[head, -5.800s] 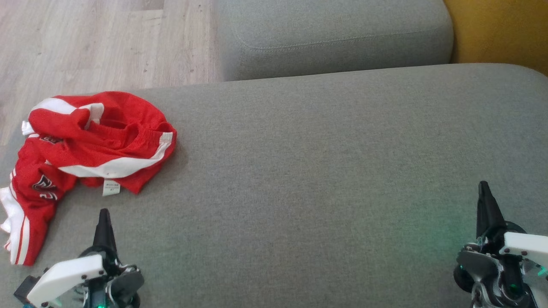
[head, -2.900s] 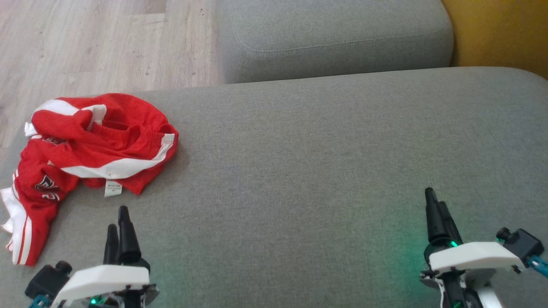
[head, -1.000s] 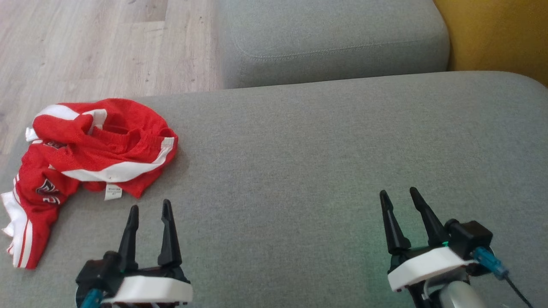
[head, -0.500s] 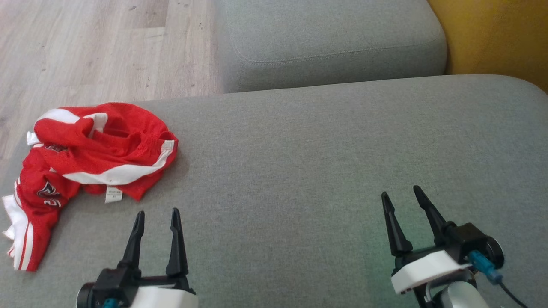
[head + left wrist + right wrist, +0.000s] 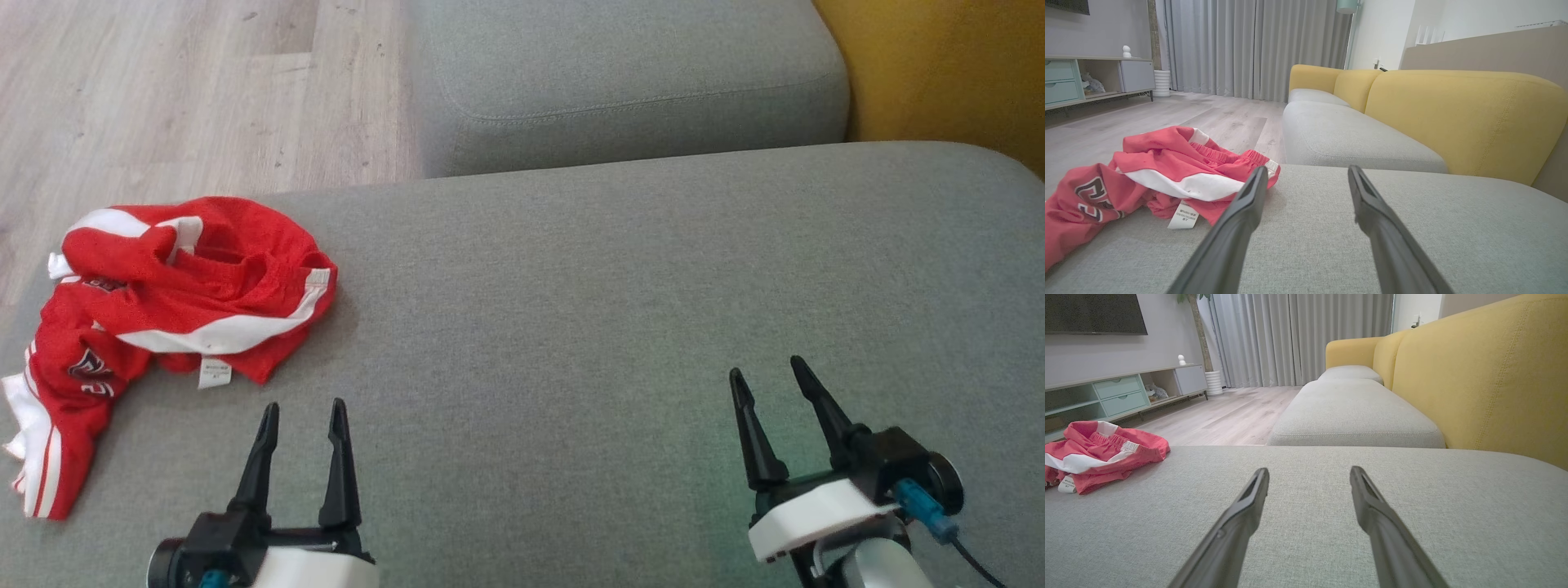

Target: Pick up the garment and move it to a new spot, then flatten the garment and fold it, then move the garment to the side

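A crumpled red garment (image 5: 163,302) with white stripes and a white label lies bunched at the left end of the grey sofa cushion (image 5: 620,294). It also appears at the left in the left wrist view (image 5: 1147,179) and far left in the right wrist view (image 5: 1098,453). My left gripper (image 5: 302,408) stands open just right of and nearer than the garment, with nothing between its fingers (image 5: 1249,204). Far to the right, my right gripper (image 5: 767,371) is open over bare cushion, well apart from the garment.
A second grey seat cushion (image 5: 629,73) lies beyond this one. A yellow sofa back (image 5: 947,65) rises at the far right. Wooden floor (image 5: 163,90) lies past the cushion's left and far edges. A low TV cabinet (image 5: 1122,392) stands across the room.
Both wrists have turned, so each gripper's two fingers now show spread apart. The left gripper has shifted right, the right gripper left. The garment lies as before.
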`<state>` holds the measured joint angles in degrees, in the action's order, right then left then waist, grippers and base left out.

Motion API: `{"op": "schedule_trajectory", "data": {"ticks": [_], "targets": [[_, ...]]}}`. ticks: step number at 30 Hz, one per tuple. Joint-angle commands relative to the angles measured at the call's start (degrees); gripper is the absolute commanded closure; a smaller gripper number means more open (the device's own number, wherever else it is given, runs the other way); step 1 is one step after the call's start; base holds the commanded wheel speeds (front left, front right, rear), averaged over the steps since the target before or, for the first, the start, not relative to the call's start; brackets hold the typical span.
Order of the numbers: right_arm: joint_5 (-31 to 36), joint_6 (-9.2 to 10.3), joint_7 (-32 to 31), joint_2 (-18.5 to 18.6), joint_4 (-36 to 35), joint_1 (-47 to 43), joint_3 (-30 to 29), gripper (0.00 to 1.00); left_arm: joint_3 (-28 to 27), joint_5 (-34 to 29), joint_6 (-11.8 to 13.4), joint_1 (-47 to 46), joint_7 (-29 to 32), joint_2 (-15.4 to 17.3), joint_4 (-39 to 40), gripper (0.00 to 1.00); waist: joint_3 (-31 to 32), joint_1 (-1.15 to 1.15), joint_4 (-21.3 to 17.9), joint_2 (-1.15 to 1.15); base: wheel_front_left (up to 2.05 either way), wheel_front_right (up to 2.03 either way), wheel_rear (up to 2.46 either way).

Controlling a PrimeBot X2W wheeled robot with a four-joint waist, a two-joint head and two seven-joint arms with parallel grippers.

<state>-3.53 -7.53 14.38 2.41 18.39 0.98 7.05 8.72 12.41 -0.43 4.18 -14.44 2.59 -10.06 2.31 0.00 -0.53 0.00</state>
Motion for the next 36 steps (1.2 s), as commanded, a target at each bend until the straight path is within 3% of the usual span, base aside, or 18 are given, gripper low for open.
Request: {"op": "schedule_trajectory", "data": {"ticks": [1, 11, 28, 36], "targets": [[-0.2, 0.04, 0.6, 0.5, -1.5, 2.8, 1.2, 0.00, -1.7, -0.5, 0.4, -2.3, -0.6, 0.3, 1.6, 0.00, 0.0, 0.00, 0.0, 0.00, 0.00, 0.00, 0.00], [-0.2, 0.04, 0.6, 0.5, -1.6, 2.6, 0.8, 0.00, -1.4, -1.4, 1.1, -3.2, -0.6, 0.3, 0.0, 0.00, -0.6, 0.00, 2.5, 0.00, 0.00, 0.00, 0.00], [-1.2, 0.04, 0.6, 0.5, -1.6, 3.1, 4.1, 0.00, -4.6, -1.2, 2.5, -2.4, -0.6, 0.3, 0.7, 0.00, -1.1, 0.00, 19.0, 0.00, 0.00, 0.00, 0.00], [-1.9, 0.04, 0.6, 0.5, -1.7, 3.4, 5.2, 0.00, -6.3, -2.3, 2.6, -1.7, -0.6, 0.3, 1.5, 0.00, -1.7, 0.00, 23.2, 0.00, 0.00, 0.00, 0.00]]}}
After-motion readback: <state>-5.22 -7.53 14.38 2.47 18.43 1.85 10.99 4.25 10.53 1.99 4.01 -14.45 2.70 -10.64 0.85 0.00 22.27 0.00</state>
